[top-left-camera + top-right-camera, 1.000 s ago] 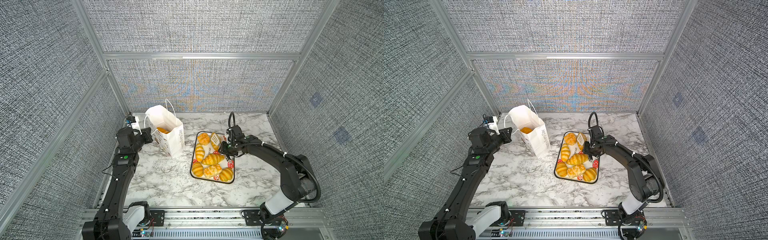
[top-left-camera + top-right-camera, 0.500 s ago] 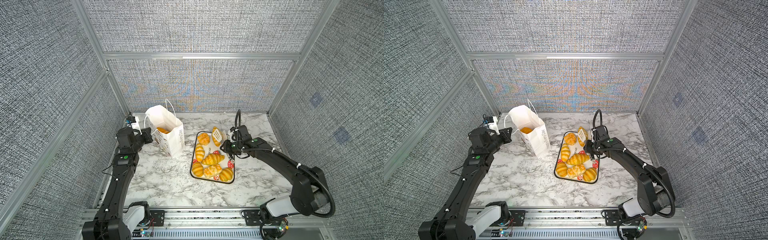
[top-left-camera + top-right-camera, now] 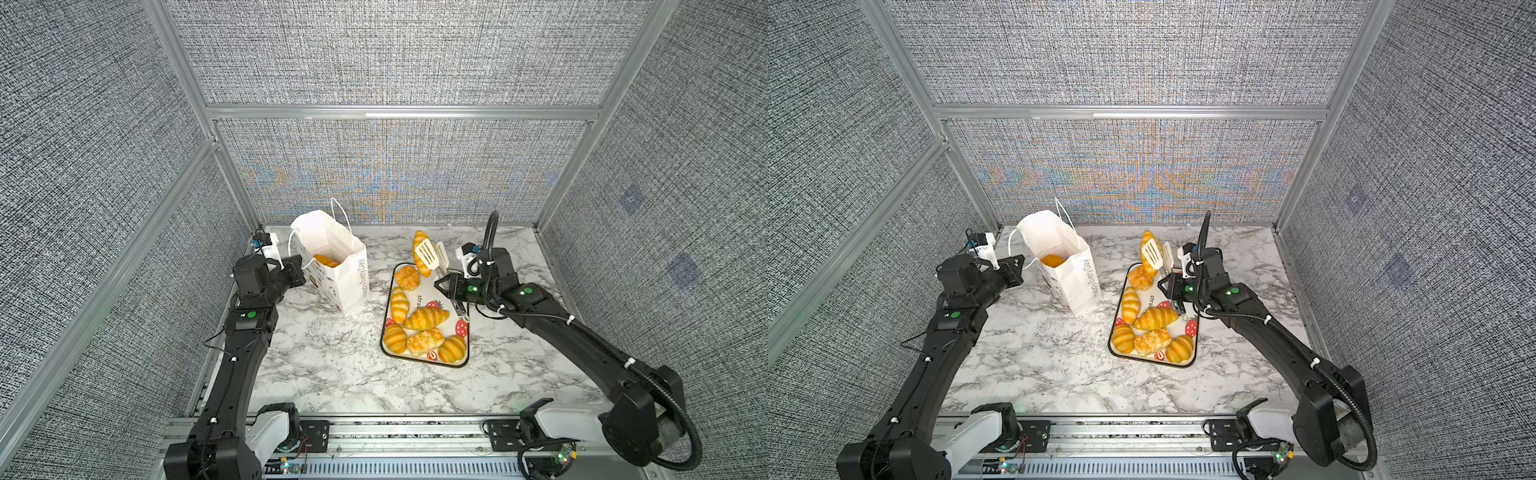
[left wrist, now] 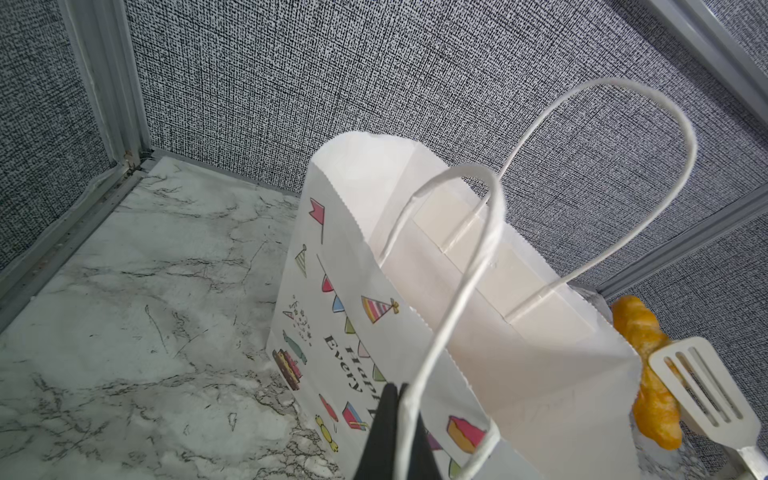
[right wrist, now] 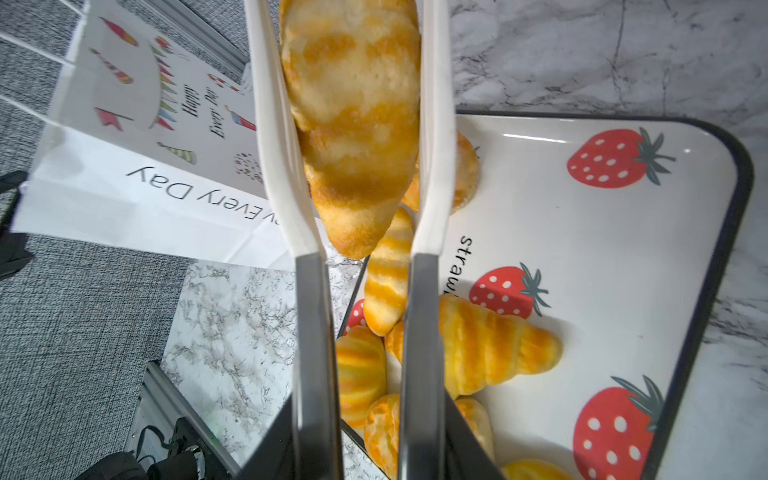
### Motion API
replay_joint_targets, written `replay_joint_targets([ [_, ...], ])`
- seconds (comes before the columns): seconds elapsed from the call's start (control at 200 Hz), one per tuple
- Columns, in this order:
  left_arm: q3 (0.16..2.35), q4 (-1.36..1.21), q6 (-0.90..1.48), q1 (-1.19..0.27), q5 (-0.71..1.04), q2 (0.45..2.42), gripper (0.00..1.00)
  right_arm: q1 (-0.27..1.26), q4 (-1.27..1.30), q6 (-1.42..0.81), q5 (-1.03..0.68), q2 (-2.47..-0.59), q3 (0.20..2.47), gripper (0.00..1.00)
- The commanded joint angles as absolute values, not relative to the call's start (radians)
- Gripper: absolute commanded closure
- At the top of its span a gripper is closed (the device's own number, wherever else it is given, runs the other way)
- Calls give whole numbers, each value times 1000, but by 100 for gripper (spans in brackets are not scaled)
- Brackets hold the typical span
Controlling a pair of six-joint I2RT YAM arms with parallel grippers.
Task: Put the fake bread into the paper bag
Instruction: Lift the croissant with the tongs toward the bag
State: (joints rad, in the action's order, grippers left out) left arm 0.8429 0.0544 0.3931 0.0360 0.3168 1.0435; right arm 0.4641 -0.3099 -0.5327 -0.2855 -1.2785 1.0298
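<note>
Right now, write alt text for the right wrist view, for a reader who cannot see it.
White tongs pinch a long golden loaf above a strawberry-printed tray that holds more bread. A white bag printed "Every Day" stands beside the tray on the marble table.

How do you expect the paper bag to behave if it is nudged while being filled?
Probably tippy: the bag stands tall on a small base. Its thin paper walls look likely to buckle when pushed. The left gripper, shut on one handle, should steady it somewhat.
</note>
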Motion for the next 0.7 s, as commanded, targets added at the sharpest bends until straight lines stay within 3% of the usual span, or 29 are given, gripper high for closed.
replay_joint_targets([
  [0.0,842,44,388,37,328,1042,100,481,-219,-509,-314,-1256,1032,62],
  [0.69,842,43,390,37,330,1046,100,643,-110,-452,-351,-1283,1146,62],
])
